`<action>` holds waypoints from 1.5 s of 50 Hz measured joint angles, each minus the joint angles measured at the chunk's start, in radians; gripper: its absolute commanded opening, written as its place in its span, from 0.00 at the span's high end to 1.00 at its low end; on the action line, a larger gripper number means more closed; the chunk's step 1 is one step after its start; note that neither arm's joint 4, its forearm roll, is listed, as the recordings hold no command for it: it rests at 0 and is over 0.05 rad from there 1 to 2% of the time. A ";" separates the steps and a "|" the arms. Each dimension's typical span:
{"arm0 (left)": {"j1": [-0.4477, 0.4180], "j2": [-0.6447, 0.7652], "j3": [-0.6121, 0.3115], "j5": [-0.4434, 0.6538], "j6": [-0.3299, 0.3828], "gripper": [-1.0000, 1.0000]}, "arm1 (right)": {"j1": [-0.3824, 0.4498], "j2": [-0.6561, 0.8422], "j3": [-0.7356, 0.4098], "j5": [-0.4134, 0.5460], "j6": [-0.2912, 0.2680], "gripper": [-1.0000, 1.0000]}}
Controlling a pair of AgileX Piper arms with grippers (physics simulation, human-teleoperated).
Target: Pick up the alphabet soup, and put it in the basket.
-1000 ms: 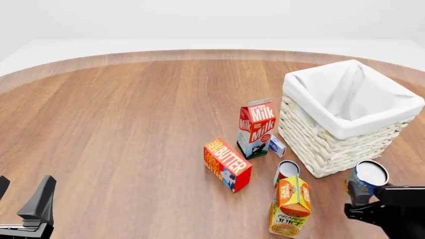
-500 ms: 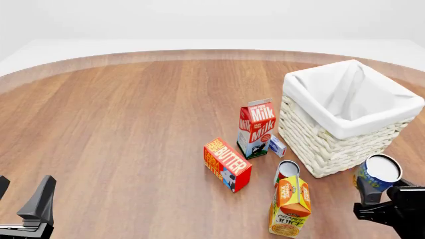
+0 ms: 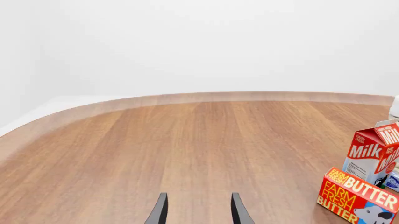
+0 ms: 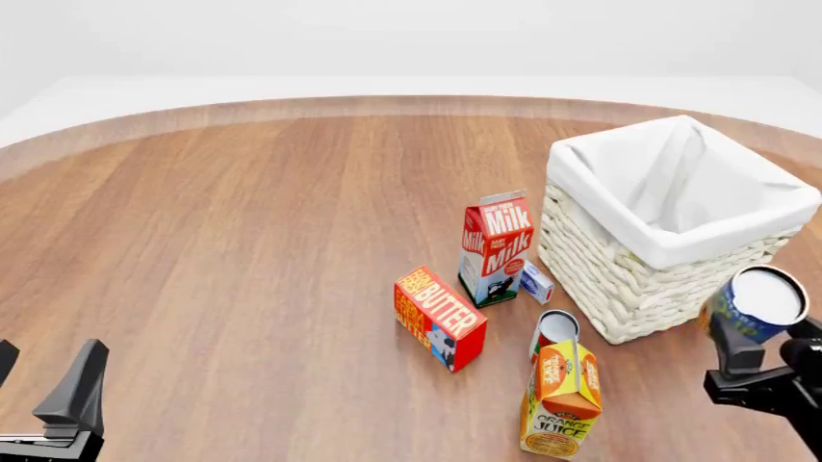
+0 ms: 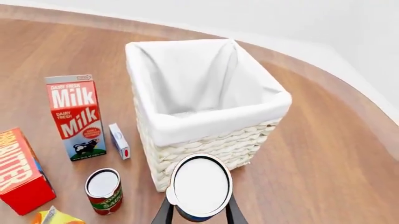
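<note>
One right claw [image 4: 752, 337] grips the alphabet soup [image 4: 757, 304] beside the basket [image 4: 668, 226]; left claw [image 3: 198, 212] gapes empty

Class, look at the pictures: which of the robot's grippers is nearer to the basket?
Right. The right gripper holds the soup can raised just beside the basket, at its near corner. The left gripper sits far across the table, open.

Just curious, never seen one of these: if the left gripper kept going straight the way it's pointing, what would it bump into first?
Probably nothing. The left gripper points across bare table; the butter box and milk carton sit off to one side.
</note>
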 measured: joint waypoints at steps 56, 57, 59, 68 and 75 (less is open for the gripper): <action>0.000 0.000 0.000 0.000 0.000 0.00 | 0.007 0.047 -0.209 0.027 -0.050 1.00; 0.000 0.000 0.000 0.000 0.000 0.00 | 0.008 0.050 -0.213 0.026 -0.053 1.00; 0.000 0.000 0.000 0.000 0.000 0.00 | 0.009 0.056 -0.220 0.023 -0.058 1.00; 0.000 0.000 0.000 0.000 0.000 0.00 | 0.015 0.089 -0.245 0.003 -0.076 1.00; 0.000 0.000 0.000 0.000 0.000 0.00 | 0.019 0.118 -0.262 -0.017 -0.087 1.00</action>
